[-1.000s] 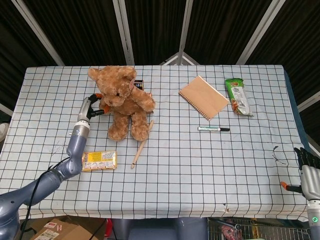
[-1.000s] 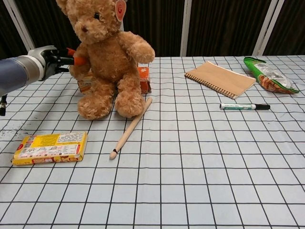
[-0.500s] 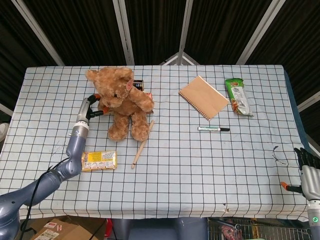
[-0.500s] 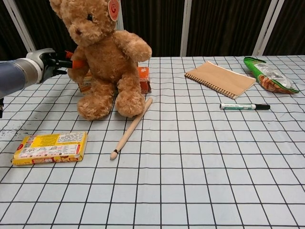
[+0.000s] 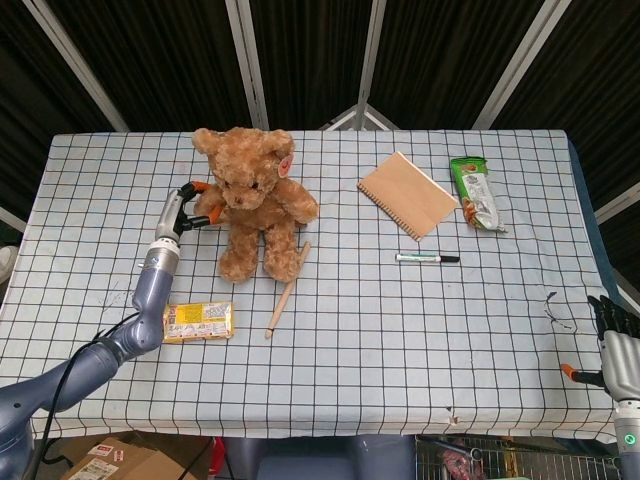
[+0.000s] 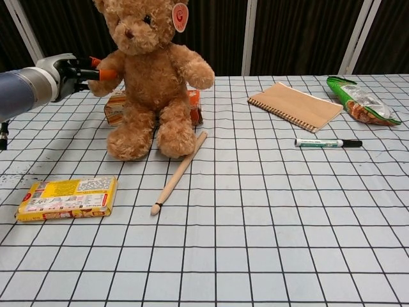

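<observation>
Between left hand fingers: teddy bear, arm pinched, sitting upright. Right hand: fingers apart, holding nothing.

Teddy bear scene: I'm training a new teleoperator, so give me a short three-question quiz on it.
1. True or false: the left hand grips the teddy bear by one arm.
2. Which lies nearest the bear's feet? A) marker B) wooden stick C) snack bag
3. Fill in: the yellow packet lies ___ the left forearm in the head view.

Key: 1 true. 2 B. 3 beside. The right hand hangs off the table's edge, holding nothing.
</observation>
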{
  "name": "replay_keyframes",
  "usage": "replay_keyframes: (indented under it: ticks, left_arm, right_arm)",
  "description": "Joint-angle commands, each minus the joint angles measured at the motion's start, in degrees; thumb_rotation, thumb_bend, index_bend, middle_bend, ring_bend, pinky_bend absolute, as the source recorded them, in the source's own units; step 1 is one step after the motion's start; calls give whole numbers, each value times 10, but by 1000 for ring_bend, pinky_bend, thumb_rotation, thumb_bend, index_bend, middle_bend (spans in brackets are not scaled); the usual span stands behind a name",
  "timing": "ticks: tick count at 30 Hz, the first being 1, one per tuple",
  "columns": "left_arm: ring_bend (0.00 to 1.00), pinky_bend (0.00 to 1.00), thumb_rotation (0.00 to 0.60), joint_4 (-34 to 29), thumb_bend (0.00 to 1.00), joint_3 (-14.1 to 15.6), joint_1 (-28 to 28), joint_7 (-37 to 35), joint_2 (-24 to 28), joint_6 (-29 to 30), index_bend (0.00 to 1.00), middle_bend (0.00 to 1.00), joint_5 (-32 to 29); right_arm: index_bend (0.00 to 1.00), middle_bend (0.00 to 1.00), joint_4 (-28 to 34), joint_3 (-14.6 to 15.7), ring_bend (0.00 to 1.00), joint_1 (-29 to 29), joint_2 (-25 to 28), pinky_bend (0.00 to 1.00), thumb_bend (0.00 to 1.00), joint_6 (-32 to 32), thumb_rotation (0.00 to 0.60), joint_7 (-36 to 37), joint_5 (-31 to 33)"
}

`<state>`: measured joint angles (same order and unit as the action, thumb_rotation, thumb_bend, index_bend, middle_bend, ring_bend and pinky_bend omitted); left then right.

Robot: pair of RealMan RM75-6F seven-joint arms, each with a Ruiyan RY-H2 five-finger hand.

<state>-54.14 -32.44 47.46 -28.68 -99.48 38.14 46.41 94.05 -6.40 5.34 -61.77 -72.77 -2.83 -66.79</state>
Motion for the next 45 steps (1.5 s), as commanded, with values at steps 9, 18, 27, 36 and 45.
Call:
replay_keyframes:
  ticks: [9,18,27,36,45]
  left_arm:
    - [0,0,600,-27,439,9,-10,-40,23,-15,356,249,60]
    - [0,0,600,-71,440,14,-38,-117,62,-34,302,142,116]
    - [0,0,600,-163,431,40,-114,-185,157,7,238,8,205]
    - [0,0,600,-332,434,147,-273,-5,321,166,216,0,271]
    - [0,0,600,-418,458,243,-445,388,306,507,165,6,291]
  right_arm:
    - [0,0,1,1,0,1,2,0,125,5,600,4,2]
    - [0,0,0,1,0,1,3,0,126,7,600,7,0]
    - [0,0,6,2,0,1,6,0,125,6,600,12,-6]
    - [0,0,15,4,0,-3,11,0,126,-6,600,19,-21]
    - [0,0,33,12,0,-16,15,0,125,-50,600,14,-64]
